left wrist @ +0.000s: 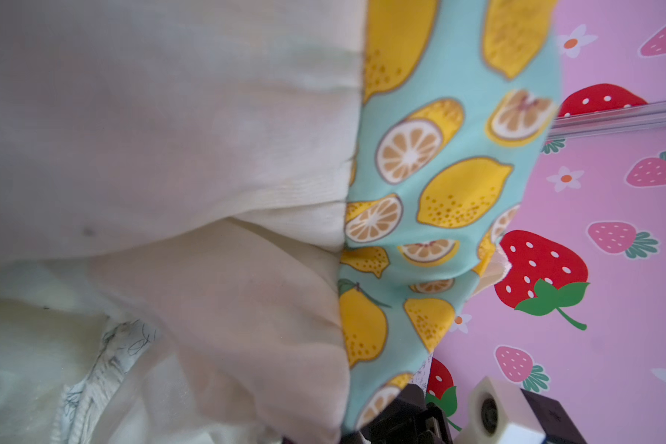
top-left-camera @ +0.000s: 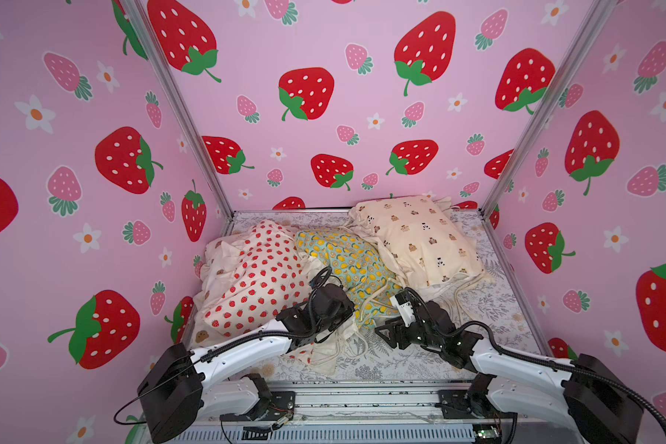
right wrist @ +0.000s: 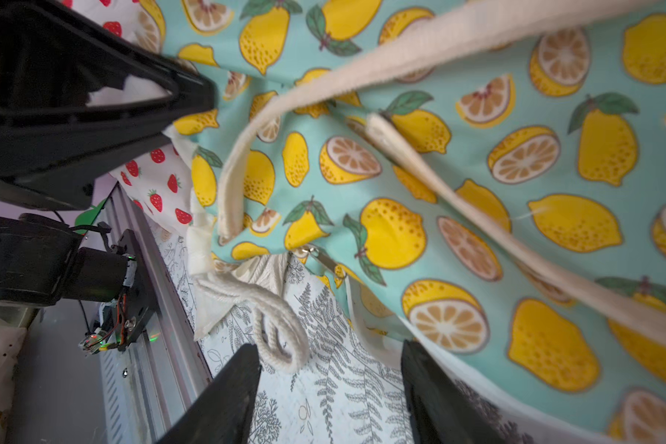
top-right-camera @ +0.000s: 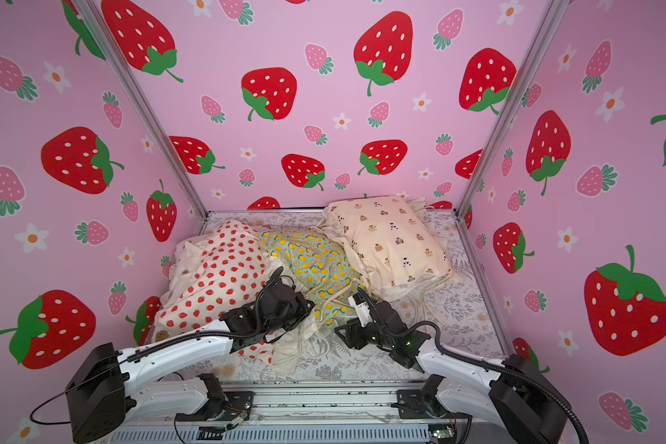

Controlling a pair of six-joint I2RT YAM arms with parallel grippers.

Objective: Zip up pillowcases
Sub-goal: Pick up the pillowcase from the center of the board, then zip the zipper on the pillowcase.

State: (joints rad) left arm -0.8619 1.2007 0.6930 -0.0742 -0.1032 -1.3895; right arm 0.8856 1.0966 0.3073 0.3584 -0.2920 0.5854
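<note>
Right jaws apart; lemon pillowcase (top-left-camera: pixel 347 261) (long axis diagonal) points near-right.

Red strawberries on cream across the strawberry pillowcase (top-left-camera: pixel 254 280) at left; yellow lemons and slices on teal over the lemon pillowcase (top-left-camera: pixel 347 257), centre; tiny brown bears on beige for the bear pillowcase (top-left-camera: pixel 420 234), far right; one brown cookie on the cream cookie pillowcase (top-left-camera: pixel 202 337), near left. Beneath, grey ferns on the white sheet (top-left-camera: pixel 381 369). Behind, pink walls (top-left-camera: pixel 323 115) with red and pink strawberries, white flowers.
</note>
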